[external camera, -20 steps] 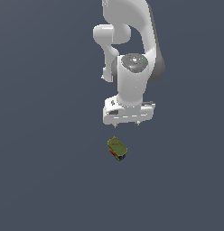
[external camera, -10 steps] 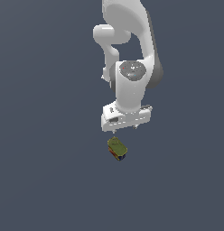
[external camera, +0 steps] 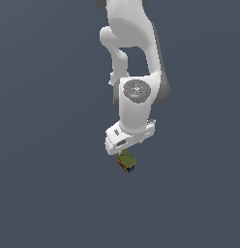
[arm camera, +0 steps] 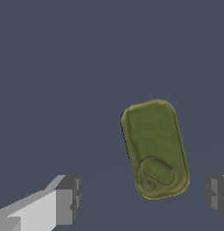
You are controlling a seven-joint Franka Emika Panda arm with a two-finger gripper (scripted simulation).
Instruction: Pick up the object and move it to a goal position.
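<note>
The object (external camera: 127, 161) is a small rounded-rectangular tin with an olive-green top and blue, red and yellow marks on its side. It lies on the flat grey floor, partly hidden under the white hand in the exterior view. In the wrist view the object (arm camera: 154, 148) lies flat between the two grey fingertips (arm camera: 67, 200), nearer the other fingertip (arm camera: 216, 195), touching neither. My gripper (arm camera: 142, 198) is open and wide apart, hovering just above the object. In the exterior view the fingers are hidden behind the hand (external camera: 129, 137).
The white arm (external camera: 136, 72) rises from the hand toward the top of the exterior view. Plain dark grey floor (external camera: 54, 184) surrounds the object on all sides, with no other item in view.
The arm has dropped lower and the hand has come down over the object, now covering part of it. The object has not moved.
</note>
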